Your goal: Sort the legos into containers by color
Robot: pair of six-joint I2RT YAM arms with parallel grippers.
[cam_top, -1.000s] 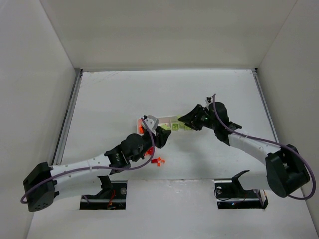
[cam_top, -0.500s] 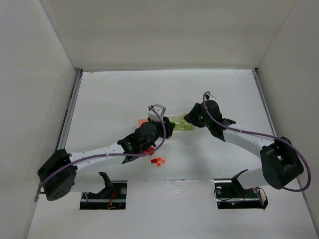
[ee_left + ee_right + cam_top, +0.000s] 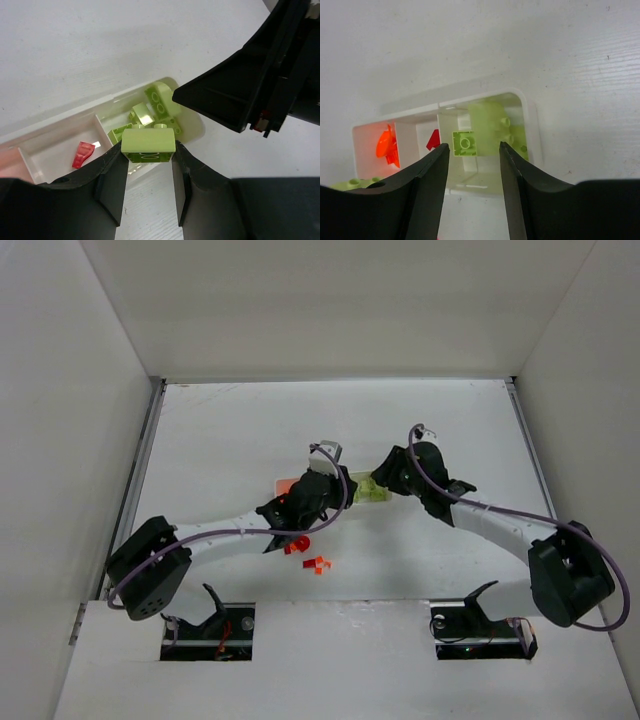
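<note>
My left gripper (image 3: 148, 150) is shut on a pale yellow-green brick (image 3: 148, 143) and holds it just above the near edge of the white tray (image 3: 55, 145), at its green end. That compartment holds several yellow-green pieces (image 3: 161, 100). The middle one holds a red piece (image 3: 82, 154). My right gripper (image 3: 474, 147) is open and empty, hovering over the same green compartment (image 3: 492, 122). It sees the red piece (image 3: 434, 140) and an orange piece (image 3: 386, 145) in the far compartment. In the top view both grippers, left (image 3: 335, 483) and right (image 3: 385, 477), meet over the tray (image 3: 362, 492).
Loose red and orange pieces (image 3: 296, 546) (image 3: 318, 564) lie on the table near the left arm, in front of the tray. The right gripper's black body (image 3: 250, 85) hangs close over the tray's right end. White walls enclose the table.
My left arm has reached down and to the right, carrying the yellow-green brick from the tray's left end to its green end. The right gripper has shifted only slightly.
</note>
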